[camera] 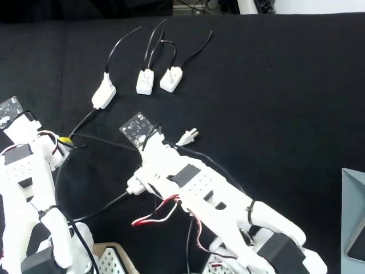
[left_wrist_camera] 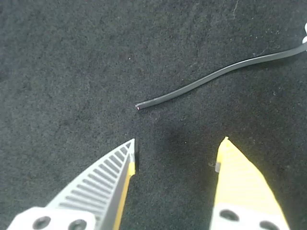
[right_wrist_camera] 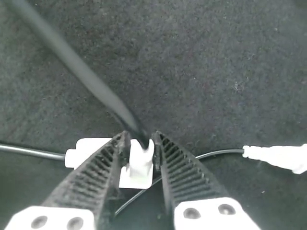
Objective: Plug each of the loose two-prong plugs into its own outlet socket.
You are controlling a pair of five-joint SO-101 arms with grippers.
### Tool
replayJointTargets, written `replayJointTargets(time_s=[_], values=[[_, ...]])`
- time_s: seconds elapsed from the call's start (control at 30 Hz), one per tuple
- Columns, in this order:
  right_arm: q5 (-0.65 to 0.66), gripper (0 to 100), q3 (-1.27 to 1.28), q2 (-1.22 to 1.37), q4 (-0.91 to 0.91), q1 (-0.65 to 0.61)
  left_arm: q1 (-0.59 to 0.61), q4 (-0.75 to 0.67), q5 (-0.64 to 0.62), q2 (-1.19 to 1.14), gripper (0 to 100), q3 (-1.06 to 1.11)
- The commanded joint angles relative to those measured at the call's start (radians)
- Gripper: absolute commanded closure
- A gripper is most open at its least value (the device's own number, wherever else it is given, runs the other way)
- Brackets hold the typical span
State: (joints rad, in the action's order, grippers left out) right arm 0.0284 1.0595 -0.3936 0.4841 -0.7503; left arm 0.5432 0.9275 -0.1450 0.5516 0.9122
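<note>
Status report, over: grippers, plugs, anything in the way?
Left gripper open, near a cable end. Right gripper shut on a white plug. Another plug loose on the mat; two sockets free, no obstruction seen.

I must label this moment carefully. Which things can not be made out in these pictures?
Right wrist view: the prongs of the white plug, covered by the fingers of the right gripper.
Left wrist view: the far end of the black cable, cut off by the edge.
High view: the slots of the sockets, too small.
</note>
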Motion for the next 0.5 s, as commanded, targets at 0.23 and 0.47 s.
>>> replayJointTargets(time_s=[0.23,0.47], values=[[-0.017,85.1,-0.067,-0.005,0.106,0.025,0.001,-0.017,-0.003,0.014,73,-0.004],[-0.017,88.1,-0.082,-0.005,0.127,0.025,0.001,-0.017,-0.003,0.014,73,-0.004]])
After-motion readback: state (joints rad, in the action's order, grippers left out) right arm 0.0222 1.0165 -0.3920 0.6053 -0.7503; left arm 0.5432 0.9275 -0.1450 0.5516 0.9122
